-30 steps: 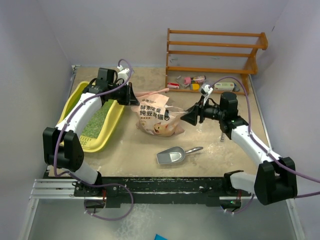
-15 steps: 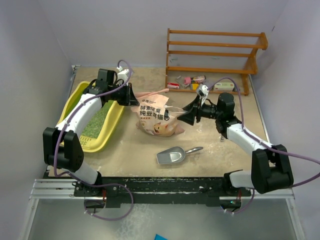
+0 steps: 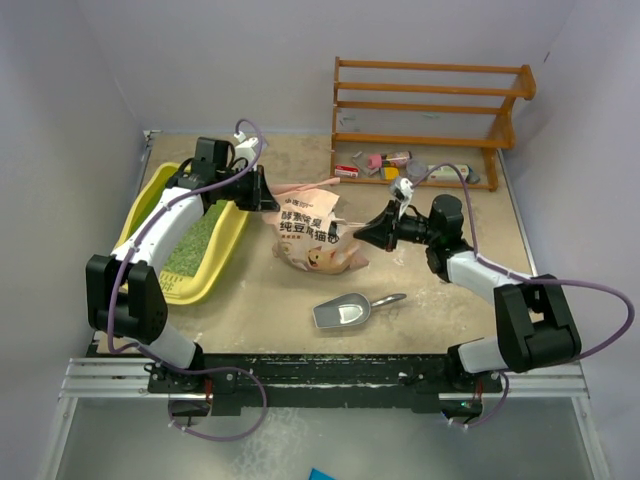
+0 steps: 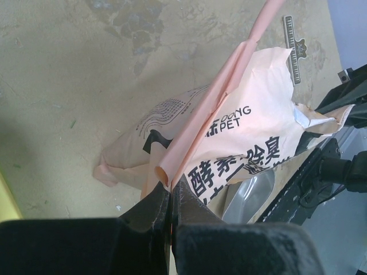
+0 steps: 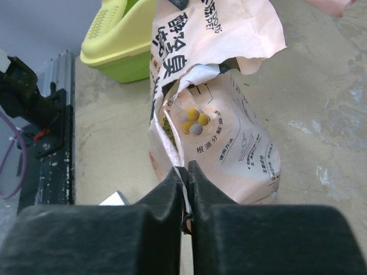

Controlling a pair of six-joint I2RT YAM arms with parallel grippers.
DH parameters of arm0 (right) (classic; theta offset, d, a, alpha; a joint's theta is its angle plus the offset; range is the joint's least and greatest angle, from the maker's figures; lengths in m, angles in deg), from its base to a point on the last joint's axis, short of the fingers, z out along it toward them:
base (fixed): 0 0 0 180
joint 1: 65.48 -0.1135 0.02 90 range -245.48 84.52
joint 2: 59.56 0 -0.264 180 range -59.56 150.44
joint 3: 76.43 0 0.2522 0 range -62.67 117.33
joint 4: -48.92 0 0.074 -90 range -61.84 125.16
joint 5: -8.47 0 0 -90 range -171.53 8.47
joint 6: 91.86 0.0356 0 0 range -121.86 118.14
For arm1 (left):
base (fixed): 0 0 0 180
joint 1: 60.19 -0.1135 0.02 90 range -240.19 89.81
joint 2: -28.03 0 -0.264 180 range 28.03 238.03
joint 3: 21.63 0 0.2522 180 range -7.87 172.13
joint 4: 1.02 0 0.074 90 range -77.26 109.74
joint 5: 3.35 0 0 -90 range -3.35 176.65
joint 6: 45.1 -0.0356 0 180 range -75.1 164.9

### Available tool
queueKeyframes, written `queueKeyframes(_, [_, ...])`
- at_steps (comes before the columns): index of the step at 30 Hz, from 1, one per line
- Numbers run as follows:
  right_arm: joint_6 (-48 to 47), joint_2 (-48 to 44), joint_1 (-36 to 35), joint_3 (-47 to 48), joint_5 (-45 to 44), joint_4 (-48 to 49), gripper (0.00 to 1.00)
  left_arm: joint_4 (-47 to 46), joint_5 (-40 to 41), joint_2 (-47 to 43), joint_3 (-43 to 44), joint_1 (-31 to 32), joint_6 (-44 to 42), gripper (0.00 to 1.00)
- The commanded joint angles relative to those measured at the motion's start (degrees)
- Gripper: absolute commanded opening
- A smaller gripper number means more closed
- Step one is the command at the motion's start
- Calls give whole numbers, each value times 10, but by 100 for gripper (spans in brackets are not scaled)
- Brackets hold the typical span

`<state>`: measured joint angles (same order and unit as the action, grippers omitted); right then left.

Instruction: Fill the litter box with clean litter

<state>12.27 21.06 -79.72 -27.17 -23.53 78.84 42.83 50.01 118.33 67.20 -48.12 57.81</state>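
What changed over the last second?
The right gripper, shut on the torn edge of the peach-pink litter bag, slid left toward it as its elbow folded. The left gripper, also shut on the bag, the yellow oval plastic litter box and the silver metal scoop stayed put.

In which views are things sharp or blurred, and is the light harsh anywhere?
Top view: soft, even light, faint shadows, the bag sharp. Left wrist view: the bag's print sharp, the left gripper dark and blurred at the bottom edge. Right wrist view: likewise, the right gripper dark and blurred; no glare.
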Motion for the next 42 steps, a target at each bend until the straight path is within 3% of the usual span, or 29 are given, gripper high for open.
queueKeyframes(1, [63,-13,-6,-1,16,76,0,-13,22,-23,-1,-2,-7,0])
queueKeyframes(8, [168,-47,2,43,-22,-89,0,81,202,-20,37,-2,-50,0])
queueKeyframes(12, [220,-69,19,53,-51,-179,0,81,249,-29,25,-2,-57,0])
queueKeyframes(16, [355,-45,49,32,-40,-146,0,93,257,-18,32,-2,-60,0])
queueKeyframes(21, [447,-10,57,13,-30,-92,0,109,279,-15,53,-2,-79,0])
queueKeyframes(26, [537,44,59,-9,-4,41,0,89,217,-26,68,-2,-91,0])
queueKeyframes(28, [546,52,59,-9,-2,54,0,50,132,-50,55,-2,-95,18])
queueKeyframes(33, [511,34,59,12,-8,1,0,-134,5,-164,-46,-2,-84,41])
queueKeyframes(36, [476,23,59,37,-6,-53,0,-215,-18,-218,-110,-2,-64,71])
queueKeyframes(38, [466,21,59,48,-1,-67,0,-224,-23,-225,-135,-3,-54,76])
queueKeyframes(42, [443,17,59,60,-5,-100,0,-243,-62,-216,-152,-1,-30,76])
